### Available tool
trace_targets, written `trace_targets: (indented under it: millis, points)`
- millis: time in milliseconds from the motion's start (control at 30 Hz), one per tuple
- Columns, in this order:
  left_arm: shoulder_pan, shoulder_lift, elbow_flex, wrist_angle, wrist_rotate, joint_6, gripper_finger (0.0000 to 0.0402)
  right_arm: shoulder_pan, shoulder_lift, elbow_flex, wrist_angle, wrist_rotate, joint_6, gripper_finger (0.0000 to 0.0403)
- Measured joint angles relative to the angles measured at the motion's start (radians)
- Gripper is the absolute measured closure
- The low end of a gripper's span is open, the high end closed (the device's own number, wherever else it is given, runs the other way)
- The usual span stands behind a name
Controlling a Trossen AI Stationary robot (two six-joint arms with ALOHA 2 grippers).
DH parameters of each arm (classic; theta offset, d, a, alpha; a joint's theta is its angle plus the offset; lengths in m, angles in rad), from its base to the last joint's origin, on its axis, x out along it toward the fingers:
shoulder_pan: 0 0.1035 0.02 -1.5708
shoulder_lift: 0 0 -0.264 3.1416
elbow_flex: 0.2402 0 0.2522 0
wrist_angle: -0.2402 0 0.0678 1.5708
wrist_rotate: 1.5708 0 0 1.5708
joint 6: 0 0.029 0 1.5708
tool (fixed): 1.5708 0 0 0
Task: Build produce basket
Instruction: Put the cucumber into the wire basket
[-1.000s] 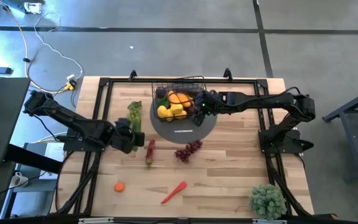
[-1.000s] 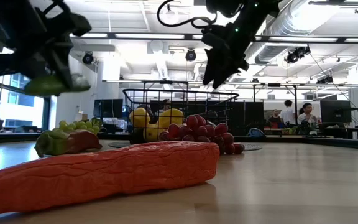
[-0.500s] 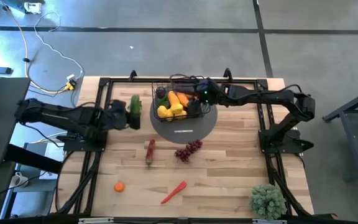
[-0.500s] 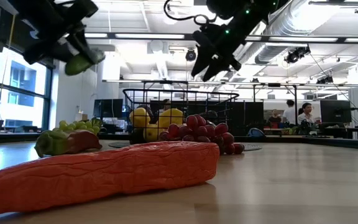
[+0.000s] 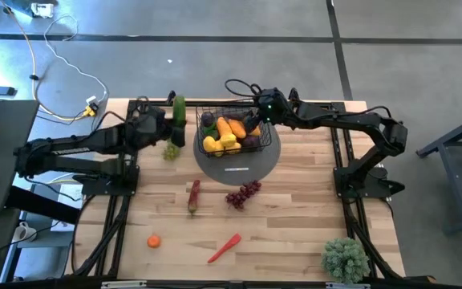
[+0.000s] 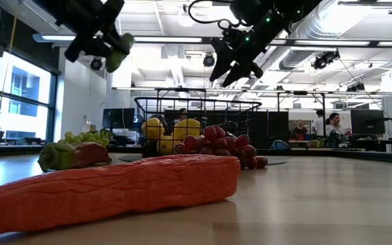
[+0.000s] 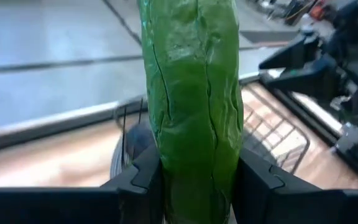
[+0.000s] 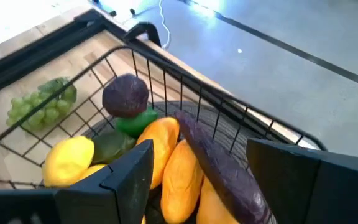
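At the far left edge of the bench (image 5: 311, 209) the left hand (image 5: 175, 119) hangs in the air, its fingers pinching a green cucumber (image 7: 191, 99) that stands up between them, just beside the basket's left side. Below it on the wood lies a bunch of green grapes (image 5: 169, 149). Nearer the front lie a small orange fruit (image 5: 154, 240), a dark red and green vegetable (image 5: 193, 195), a red chilli (image 5: 224, 248) and a bunch of purple grapes (image 5: 243, 193) — all apart from one another. The basket (image 5: 257, 143) sits on a grey round mat (image 5: 239, 167) and holds yellow lemons (image 5: 212, 144), orange carrots (image 8: 179, 171), a long purple eggplant (image 8: 219, 168) and a round purple piece (image 8: 125, 95). The right hand (image 5: 265, 108) hovers over the basket's far right corner, fingers spread and gripping nothing. A bushy green plant (image 5: 345, 258) stands at the front right corner.
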Motion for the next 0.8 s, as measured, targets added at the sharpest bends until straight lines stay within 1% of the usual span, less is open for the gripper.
trace_targets:
  millis: [167,300,367,500,700,800]
  points:
    - [0.129,0.018,0.0,0.108,0.097,0.109,0.0282,-0.02,0.0,0.0,0.037,0.0,0.0,0.0164]
    - [0.209,0.037,0.0,0.195,0.163,0.207,0.0282,-0.028,0.0,0.0,0.04,0.0,0.0,0.0164]
    - [0.243,0.049,0.0,0.242,0.213,0.255,0.0282,-0.027,0.0,0.0,0.04,0.0,0.0,0.0164]
    - [0.296,0.07,0.0,0.313,0.285,0.301,0.0282,-0.026,0.0,0.0,0.04,0.0,0.009,0.0164]
    - [0.346,0.121,0.0,0.401,0.399,0.383,0.0282,-0.017,0.0,0.0,0.039,0.0,0.026,0.0164]
    - [0.365,0.164,0.0,0.468,0.475,0.426,0.0282,-0.005,0.0,0.0,0.039,0.003,0.043,0.0164]
